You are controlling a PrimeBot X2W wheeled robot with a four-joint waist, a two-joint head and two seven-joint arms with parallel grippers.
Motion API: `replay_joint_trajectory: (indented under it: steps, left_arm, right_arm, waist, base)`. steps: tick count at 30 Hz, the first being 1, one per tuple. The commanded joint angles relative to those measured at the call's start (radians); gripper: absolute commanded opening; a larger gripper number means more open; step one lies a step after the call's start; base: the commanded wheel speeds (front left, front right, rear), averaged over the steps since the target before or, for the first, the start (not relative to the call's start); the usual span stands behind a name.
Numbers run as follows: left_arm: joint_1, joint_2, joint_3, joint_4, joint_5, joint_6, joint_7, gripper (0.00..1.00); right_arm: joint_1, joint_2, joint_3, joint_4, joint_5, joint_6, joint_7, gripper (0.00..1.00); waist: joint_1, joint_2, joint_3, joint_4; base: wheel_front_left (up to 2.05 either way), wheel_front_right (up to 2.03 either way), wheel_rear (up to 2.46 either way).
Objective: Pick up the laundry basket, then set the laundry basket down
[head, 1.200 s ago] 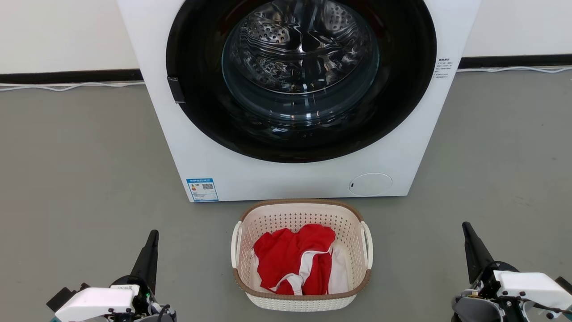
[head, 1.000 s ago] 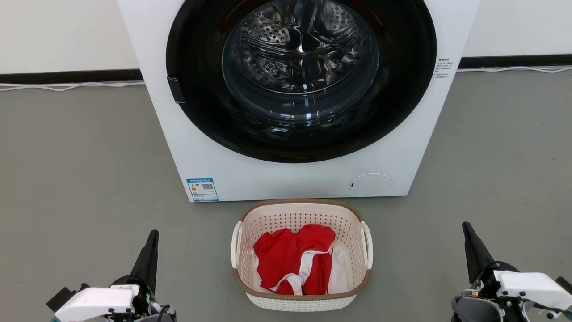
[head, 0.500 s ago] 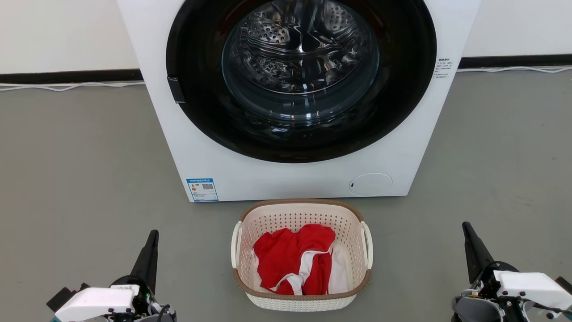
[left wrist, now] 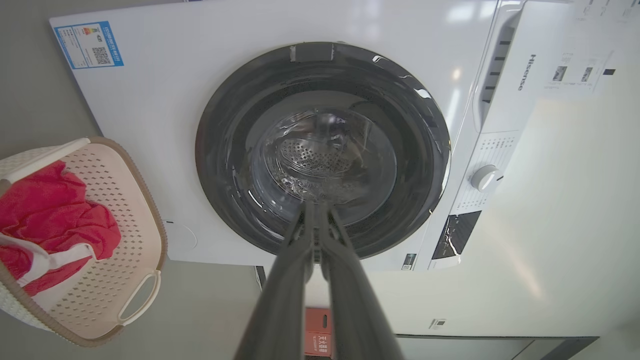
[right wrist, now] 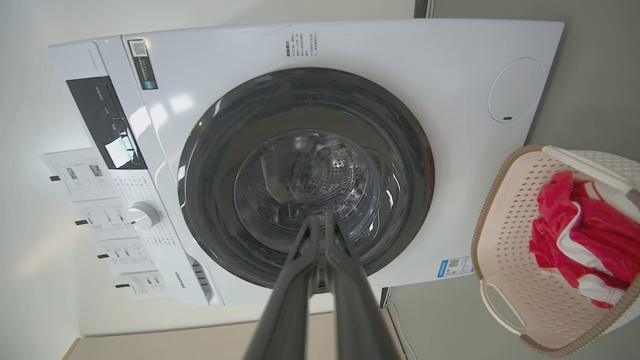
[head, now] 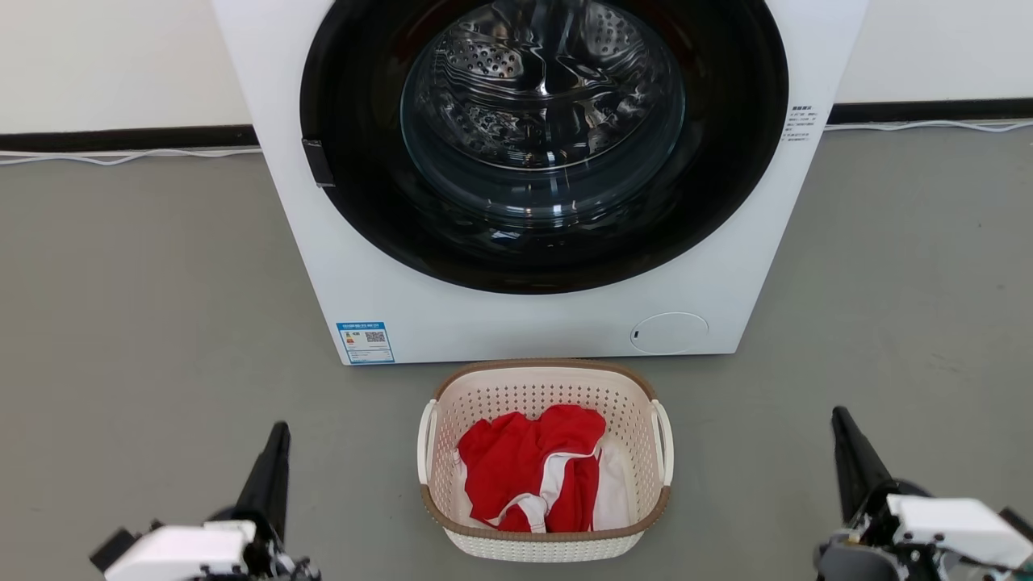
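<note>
The cream perforated laundry basket (head: 545,387) with its brown rim stands on the grey floor just in front of the washer, red and white clothes inside. It also appears at the left edge of the left wrist view as the laundry basket (left wrist: 107,210), and at the right edge of the right wrist view as the laundry basket (right wrist: 510,240). My left gripper (head: 278,432) is shut and holds nothing, low at the left, well clear of the basket's left handle. My right gripper (head: 839,417) is shut and holds nothing too, far off the right handle. Both point toward the washer.
A white front-loading washer (head: 403,282) with a closed dark round door (head: 545,141) stands right behind the basket. White cables (head: 121,155) run along the black skirting at the wall. Grey floor stretches to both sides of the basket.
Both grippers have sunk slightly toward the bottom of the head view. The basket and the washer have not moved.
</note>
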Motion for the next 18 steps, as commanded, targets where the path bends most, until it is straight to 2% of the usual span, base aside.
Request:
replay_joint_trajectory:
  steps: [1,8,12,18]
  left_arm:
    - [0.006,-0.003,-0.001,0.012,0.000,0.000,-0.001,1.00]
    - [0.012,-0.003,-0.016,0.012,0.005,0.000,-0.020,1.00]
    - [0.015,-0.002,-0.024,0.009,0.010,0.000,-0.032,1.00]
    - [0.016,-0.002,-0.031,0.010,0.034,-0.001,-0.047,1.00]
  right_arm:
    - [0.005,0.002,0.001,0.011,0.000,0.000,0.000,1.00]
    - [0.012,0.002,0.013,0.002,-0.010,0.000,-0.020,1.00]
    - [0.017,0.002,0.018,-0.005,-0.026,0.000,-0.032,1.00]
    - [0.020,0.001,0.024,-0.014,-0.068,0.001,-0.046,1.00]
  waist:
    - [0.0000,-0.0001,0.000,0.000]
    - [0.0023,-0.0001,-0.002,0.000]
    - [0.0003,-0.0001,0.000,0.000]
    - [0.0001,-0.0001,0.000,0.000]
  base:
    - [0.00,0.00,0.00]
    - [0.00,0.00,0.00]
    - [0.00,0.00,0.00]
    - [0.00,0.00,0.00]
